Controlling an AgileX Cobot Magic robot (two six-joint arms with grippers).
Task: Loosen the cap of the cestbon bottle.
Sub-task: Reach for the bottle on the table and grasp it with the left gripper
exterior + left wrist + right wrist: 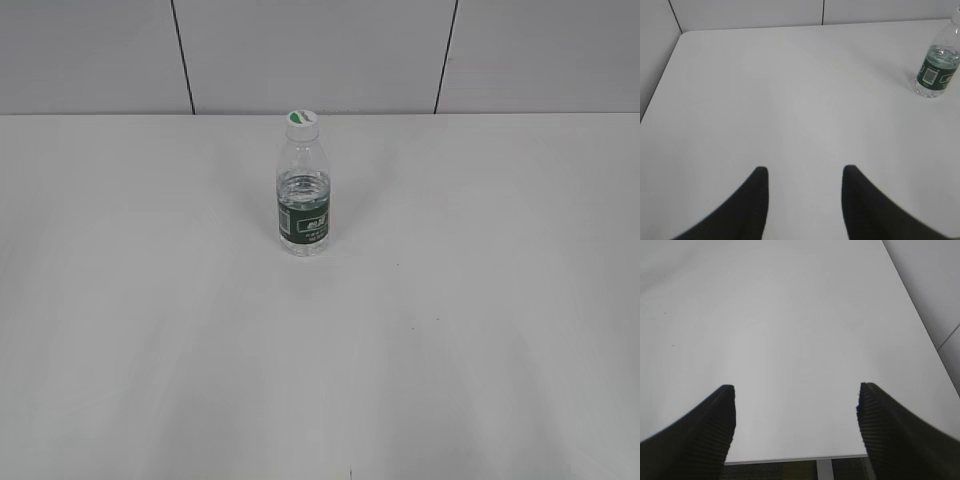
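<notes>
White table (480, 350), upright capped cestbon bottle (303, 200), white cap (302, 120); left gripper (805, 172), right gripper (796, 390) released.

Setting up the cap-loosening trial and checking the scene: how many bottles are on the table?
1. The cestbon bottle stands upright near the table's far middle, its cap on. The left wrist view catches it at its right edge; the right wrist view shows none.

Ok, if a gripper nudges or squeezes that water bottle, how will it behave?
The bottle stands upright, tall on a narrow base, so a push up near the cap would probably tip it. It looks more than half full, so likely fairly heavy for its size. The clear ribbed walls look thin and may flex under a hard squeeze.
</notes>
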